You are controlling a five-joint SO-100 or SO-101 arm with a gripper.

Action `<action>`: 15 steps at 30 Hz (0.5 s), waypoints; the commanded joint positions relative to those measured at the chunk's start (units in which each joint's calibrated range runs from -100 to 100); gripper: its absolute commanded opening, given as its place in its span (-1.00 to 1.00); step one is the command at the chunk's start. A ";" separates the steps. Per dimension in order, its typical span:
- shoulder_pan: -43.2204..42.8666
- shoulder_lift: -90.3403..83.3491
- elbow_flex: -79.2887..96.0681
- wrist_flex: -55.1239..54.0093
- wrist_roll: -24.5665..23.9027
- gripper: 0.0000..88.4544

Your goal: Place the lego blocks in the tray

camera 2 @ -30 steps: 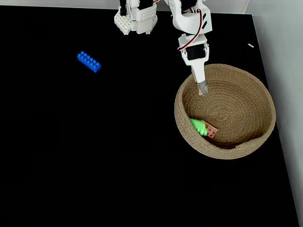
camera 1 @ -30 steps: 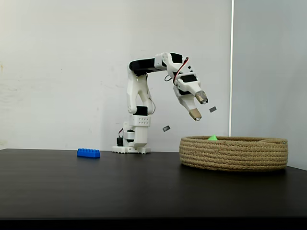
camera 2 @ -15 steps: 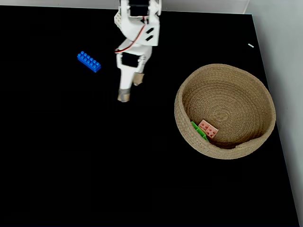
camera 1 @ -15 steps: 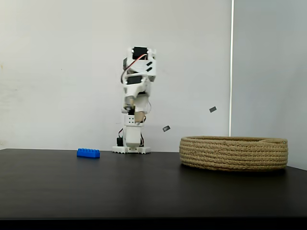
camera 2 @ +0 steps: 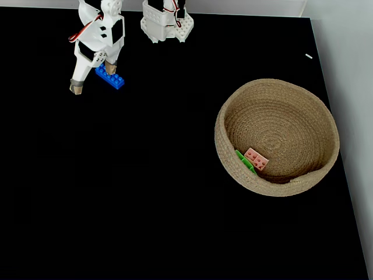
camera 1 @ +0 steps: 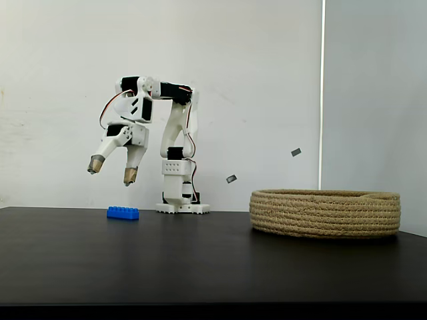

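Note:
A blue lego block [camera 1: 123, 213] lies on the black table left of the arm's base; from above the blue lego block [camera 2: 112, 78] is partly covered by the gripper. My gripper [camera 1: 112, 170] hangs open and empty above it, tips pointing down; seen from above, the gripper [camera 2: 93, 74] has one fingertip [camera 2: 76, 87] left of the brick. The tan rope tray [camera 1: 325, 213] sits at the right. Inside the tray [camera 2: 303, 105], a green block [camera 2: 243, 161] and a pink block [camera 2: 256, 158] lie against the near-left wall.
The arm's white base [camera 2: 167, 23] stands at the table's far edge. The table's right edge [camera 2: 338, 146] runs close beside the tray. Two small dark marks [camera 1: 295, 152] sit on the back wall.
The arm has swung from over the tray, past its base, to the left and now hangs above the blue block. The green and pink blocks settled in the tray.

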 commanded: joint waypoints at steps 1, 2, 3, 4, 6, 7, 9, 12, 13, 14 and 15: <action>1.13 -10.03 11.40 -2.52 1.61 -0.13; 1.13 -12.10 14.59 -3.10 1.86 -0.13; 1.13 -13.90 17.60 -3.93 1.90 -0.13; 1.29 -15.80 20.61 -5.10 2.05 -0.12; 1.37 -18.37 24.99 -6.68 2.34 -0.12; 1.37 -19.49 26.81 -7.35 2.44 -0.12; 1.46 -20.78 28.91 -8.02 2.44 -0.12; 2.12 -22.42 31.56 -9.68 2.44 -0.12; 2.36 -22.93 32.47 -10.60 2.54 -0.12; 2.61 -23.36 33.11 -11.35 2.64 -0.12; 2.78 -23.62 33.74 -12.18 2.74 -0.12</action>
